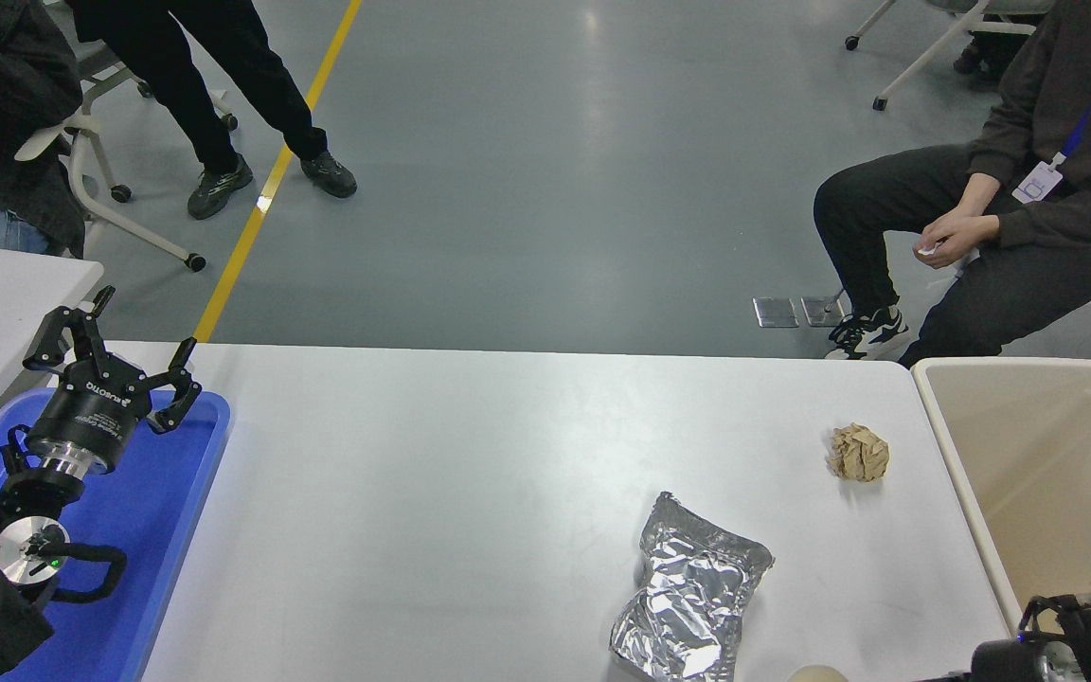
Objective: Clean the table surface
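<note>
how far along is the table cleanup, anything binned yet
Nothing looks done: the visible part of the beige bin is bare. On the table surface there still lie a silver foil bag and a crumpled brown paper ball. Neither gripper holds anything I can see: the left gripper hangs open over the blue tray, and only part of the right arm shows.

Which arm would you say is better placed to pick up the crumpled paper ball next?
Probably the right: its arm sits at the lower right, nearer the paper ball; the left tool hangs open over the blue tray.
</note>
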